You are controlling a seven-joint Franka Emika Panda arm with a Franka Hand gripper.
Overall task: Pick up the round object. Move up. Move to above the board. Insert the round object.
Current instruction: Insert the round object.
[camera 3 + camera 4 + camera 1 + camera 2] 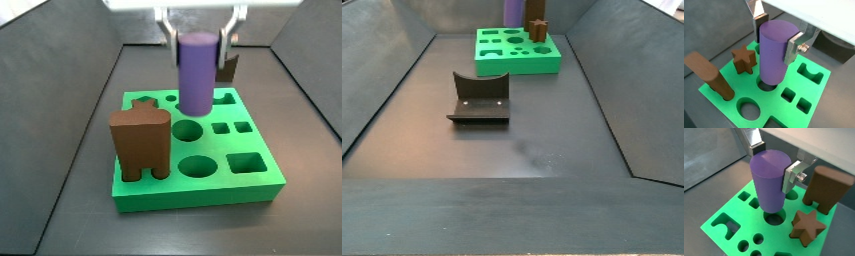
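The gripper [776, 37] is shut on the round object [774, 50], a tall purple cylinder peg held upright between the silver fingers [793, 47]. The peg also shows in a wrist view [769, 180] and in both side views [197, 72] [515, 10]. It hangs over the bright green board [821, 92] [731, 208] [201, 190] [509, 62]. Its lower end stands right over a round hole [767, 87] [775, 218]. It has not entered the hole.
A tall brown arch-legged block [711, 75] [827, 190] [140, 145] and a dark brown star-shaped block [744, 60] [807, 225] stand in the board. The dark fixture [480, 98] stands on the floor mid-bin. Grey bin walls [396, 90] slope up around.
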